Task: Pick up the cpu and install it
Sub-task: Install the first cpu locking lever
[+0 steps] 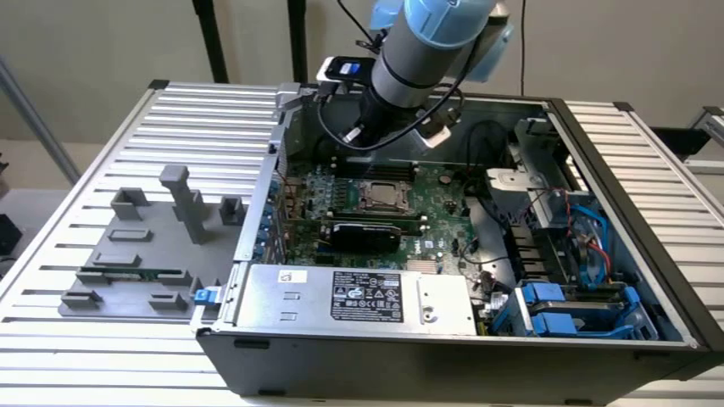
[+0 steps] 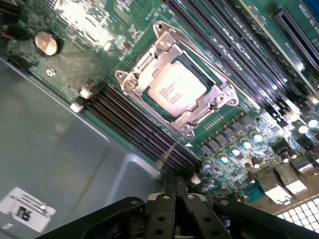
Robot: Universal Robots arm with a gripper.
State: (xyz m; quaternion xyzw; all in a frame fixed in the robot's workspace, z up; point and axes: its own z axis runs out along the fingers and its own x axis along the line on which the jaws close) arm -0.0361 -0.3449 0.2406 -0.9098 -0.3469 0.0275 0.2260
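The cpu (image 2: 175, 92) is sitting in its socket (image 2: 149, 59), apart from the jaws, which are hovering nearby, pressed together and empty.

On slatted table (image 1: 91, 356): case (image 1: 396, 366), fixture (image 1: 158, 256)

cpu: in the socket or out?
In. The cpu lies flat within the metal socket frame on the motherboard; the gripper is shut, apart from it.
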